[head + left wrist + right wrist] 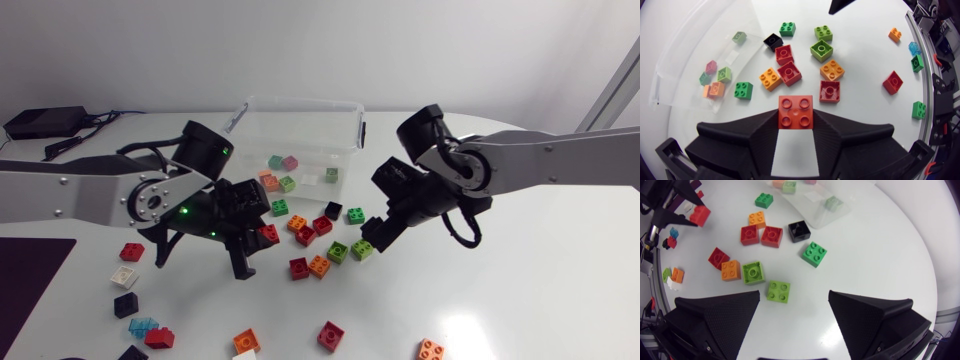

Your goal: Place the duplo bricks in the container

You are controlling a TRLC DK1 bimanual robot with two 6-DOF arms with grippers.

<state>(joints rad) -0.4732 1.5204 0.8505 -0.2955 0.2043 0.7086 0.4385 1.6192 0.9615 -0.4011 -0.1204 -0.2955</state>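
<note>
Your left pincer (796,122) is holding a red brick (796,112). Both fingers press its sides and its studs face up. In the head view this pincer sits just in front of the near left corner of the clear container (305,110). The container stands at the middle of the desk's (540,280) far edge and already has a few bricks in it, among them an orange, a green and a pink one.

Your right pincer (794,305) is wide open and holds nothing. A lime brick (778,291) lies flat on the desk just ahead of the gap between its fingers, touching neither and closer to one finger than the other. Just beyond it is a second lime brick lying upside down, with an orange brick (731,270) right beside it. Further ahead of the open fingers are a green brick (814,253) and then a black brick (799,230), which lies near the container's front wall.

The rest of the loose bricks, red, orange and green, are spread over the middle of the desk between your two pincers. More are scattered along the front edge, most of them towards the front left corner.
</note>
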